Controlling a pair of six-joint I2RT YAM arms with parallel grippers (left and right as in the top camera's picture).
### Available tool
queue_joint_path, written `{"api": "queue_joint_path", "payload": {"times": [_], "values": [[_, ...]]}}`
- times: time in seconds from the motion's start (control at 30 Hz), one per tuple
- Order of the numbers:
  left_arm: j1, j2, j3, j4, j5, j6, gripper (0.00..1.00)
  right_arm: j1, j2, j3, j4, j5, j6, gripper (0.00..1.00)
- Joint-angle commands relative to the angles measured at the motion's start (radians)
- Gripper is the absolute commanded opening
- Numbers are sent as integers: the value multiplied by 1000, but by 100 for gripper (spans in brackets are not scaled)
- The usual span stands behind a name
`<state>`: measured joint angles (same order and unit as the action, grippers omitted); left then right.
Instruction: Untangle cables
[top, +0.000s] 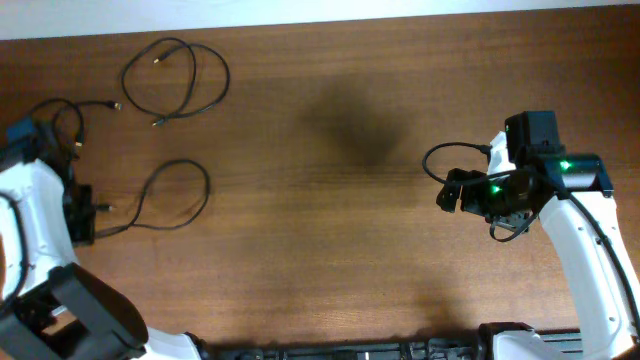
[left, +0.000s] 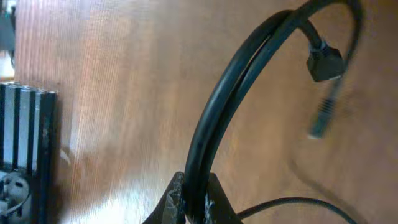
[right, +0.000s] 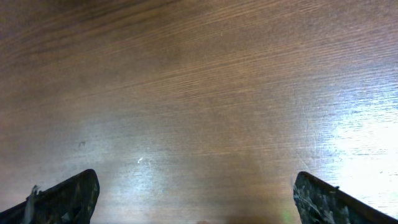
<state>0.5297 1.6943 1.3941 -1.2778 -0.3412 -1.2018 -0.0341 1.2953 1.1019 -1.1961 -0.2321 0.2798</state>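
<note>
Lying at nine to eleven o'clock on the brown wooden table (top: 320, 260), two thin black metal-tipped cables (top: 176, 82) sat; the left gripper (left: 194, 200) clenched a third, the right gripper (right: 196, 200), at three o'clock, stood released.

table (top: 300, 260): wood grain, semi-glossy sheen; cables (top: 207, 190): black, smooth, matt

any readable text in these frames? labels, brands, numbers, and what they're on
No readable text in any view.
cables: plain black, no print visible.
right arm: a green light, no label visible.
ribbed black block at the left edge of the left wrist view: no marking legible.
</note>
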Motion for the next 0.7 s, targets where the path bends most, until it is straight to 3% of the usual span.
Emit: {"api": "queue_joint_path", "payload": {"times": [0.0,0.03,0.07,0.13,0.2,0.23,0.27,0.33,0.43,0.53,0.6,0.63,0.67], "values": [[89,-12,-51,28,-15,-13,60,-6,3,-4,-1,8,-10,98],[106,-12,-50,29,-15,-13,98,-6,3,-4,-1,8,-10,99],[133,-13,-43,26,-1,-12,99,-6,3,-4,-1,8,-10,99],[154,-18,-21,53,132,100,99,-6,3,-4,-4,1,-10,99],[153,-18,4,143,249,307,99,-6,3,-4,-1,1,-10,99],[153,-18,26,218,359,480,99,-6,3,-4,-2,1,-10,99],[153,-19,41,247,421,558,99,-6,3,-4,-2,1,-10,99],[153,-19,64,268,487,598,99,-6,3,-4,-1,1,-10,99],[153,-19,66,242,475,585,99,-6,3,-4,-1,1,-10,99],[153,-19,66,256,609,631,99,-6,3,-4,3,1,-10,98],[153,-19,66,357,848,872,99,-6,3,-4,4,1,-10,99],[153,-19,66,433,1038,1027,99,-6,3,-4,3,1,-10,99],[153,-19,66,473,1137,1070,99,-6,3,-4,4,1,-10,99]]}}
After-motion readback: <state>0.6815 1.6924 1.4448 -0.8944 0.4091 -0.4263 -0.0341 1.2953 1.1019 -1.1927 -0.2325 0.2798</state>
